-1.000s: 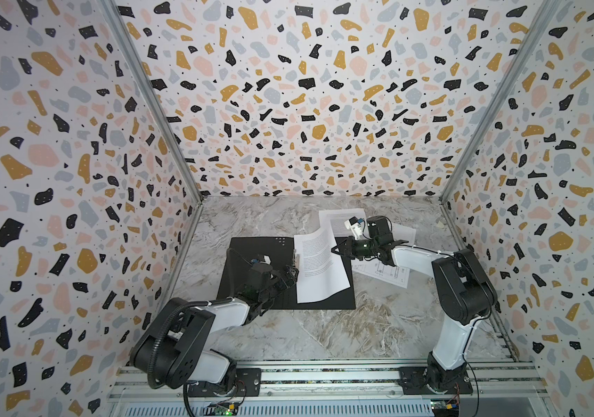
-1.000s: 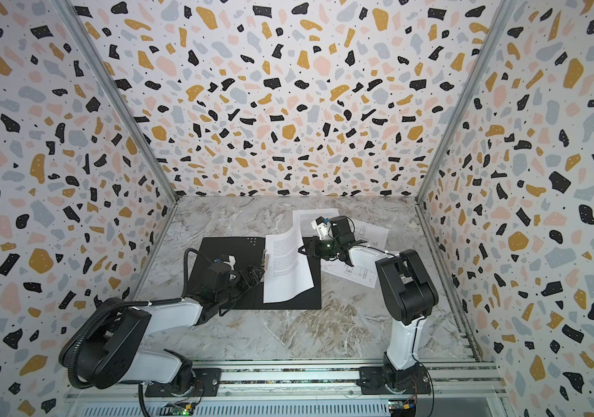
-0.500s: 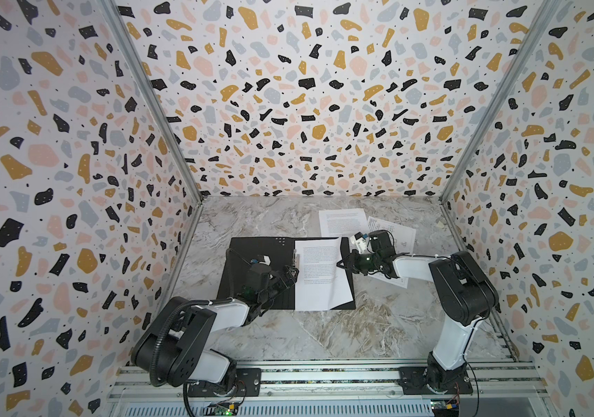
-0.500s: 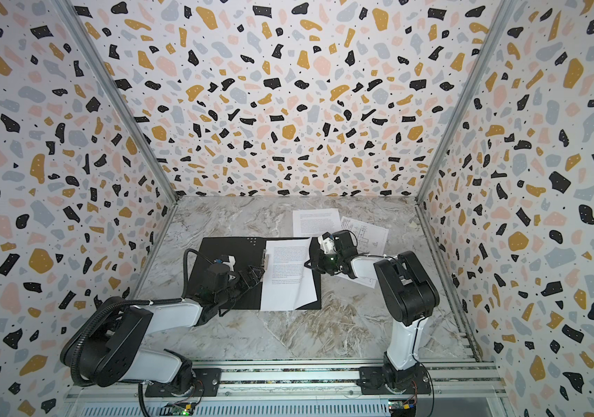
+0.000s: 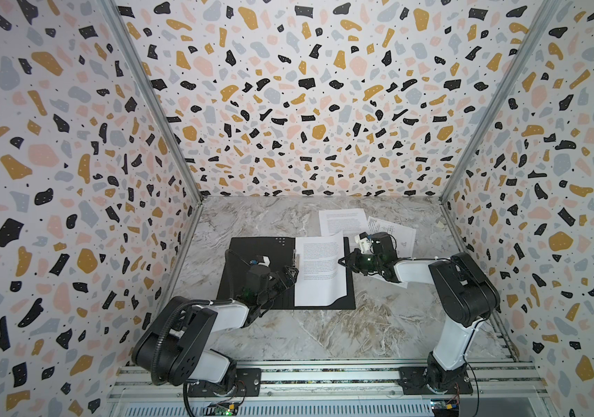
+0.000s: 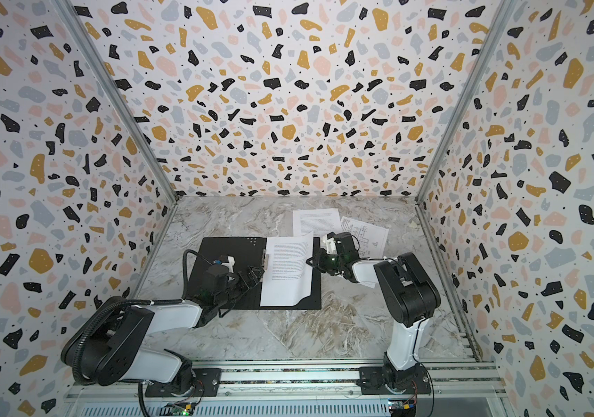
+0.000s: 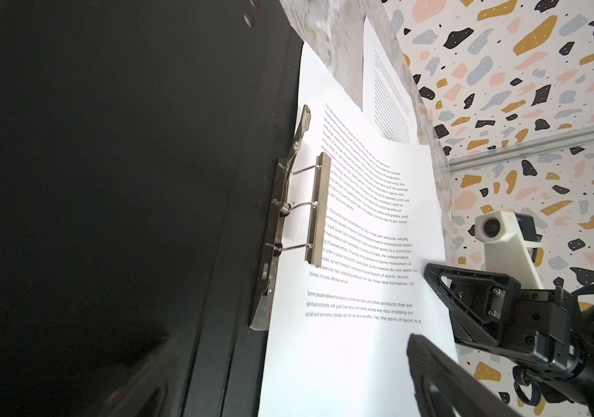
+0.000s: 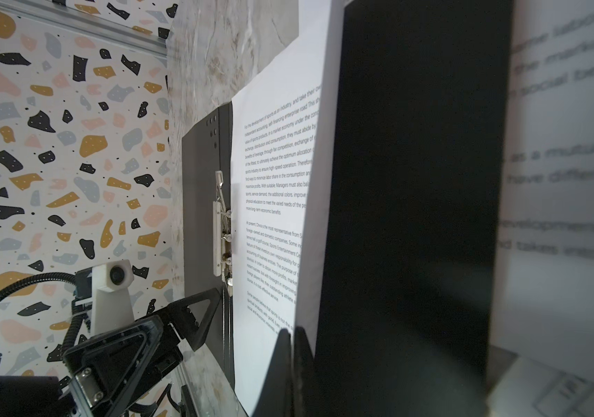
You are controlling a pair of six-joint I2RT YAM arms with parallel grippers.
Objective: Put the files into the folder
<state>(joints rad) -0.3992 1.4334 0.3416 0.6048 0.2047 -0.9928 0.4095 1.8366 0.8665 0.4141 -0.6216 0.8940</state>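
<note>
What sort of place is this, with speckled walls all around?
Probably a robot test booth: speckled terrazzo-patterned wall panels enclose a marble-look tabletop, two black-and-white robot arms stand on a silver metal rail, and they work over an open black folder with a white printed paper sheet on it.

Light: bright, even, diffuse; soft short shadows under arms (image 5: 223, 314).
Top views: sharp; walls (image 5: 53, 144) bow at edges.
Left wrist: sheet (image 7: 360, 234) text crisp; black folder (image 7: 107, 180) loses detail, near corner murky.
Right wrist: near page (image 8: 559, 144) blurred; far text legible.
</note>
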